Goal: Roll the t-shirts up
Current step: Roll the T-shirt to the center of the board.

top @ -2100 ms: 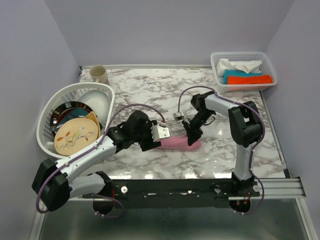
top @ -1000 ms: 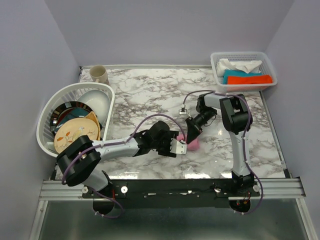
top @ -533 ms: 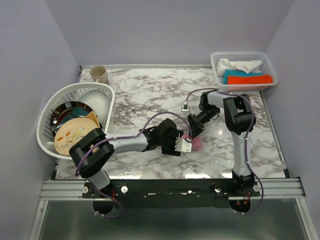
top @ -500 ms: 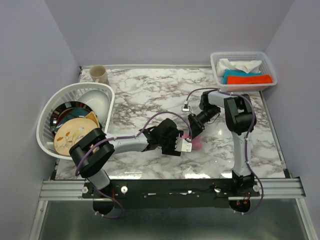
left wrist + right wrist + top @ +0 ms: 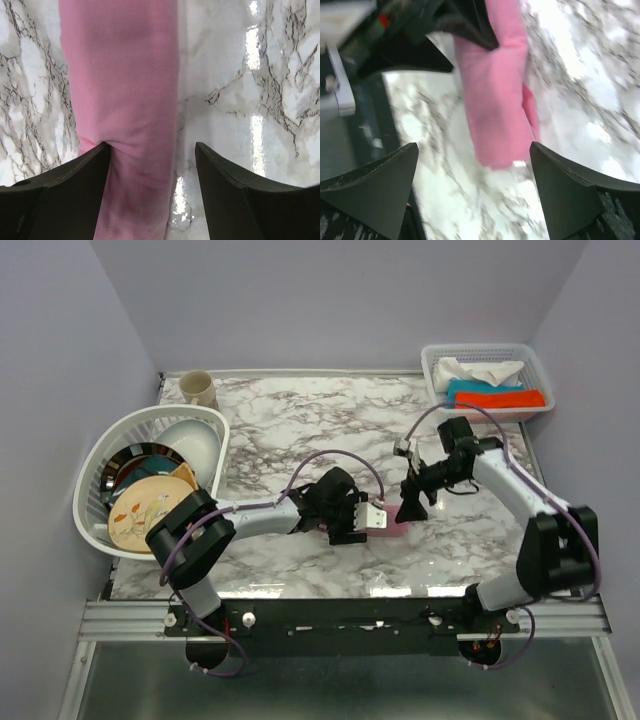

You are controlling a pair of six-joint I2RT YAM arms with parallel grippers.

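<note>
The t-shirt point(image 5: 393, 528) is a light-pink roll lying on the marble table near the middle front. My left gripper point(image 5: 376, 519) is down around the roll's middle. In the left wrist view the roll point(image 5: 120, 95) runs between the open jaws of the left gripper point(image 5: 151, 150); the left finger point(image 5: 75, 185) presses its side, while the right finger point(image 5: 235, 190) stands clear with bare marble between. My right gripper point(image 5: 411, 510) hovers just right of the roll, wide open and holding nothing. The right wrist view, where the left gripper is blurred, shows the roll point(image 5: 495, 95) ahead of the right one.
A white dish basket point(image 5: 100, 455) with plates and a bowl sits at the left, with a beige cup point(image 5: 198, 388) behind it. At the back right, a white basket point(image 5: 431, 368) holds folded cloths. The left gripper's body point(image 5: 415, 30) lies close ahead of the right fingers.
My right gripper has opened wide, let go of the roll and drawn back to the right, its arm swinging outward. The left gripper has moved right and come down onto the roll, its opening unchanged.
</note>
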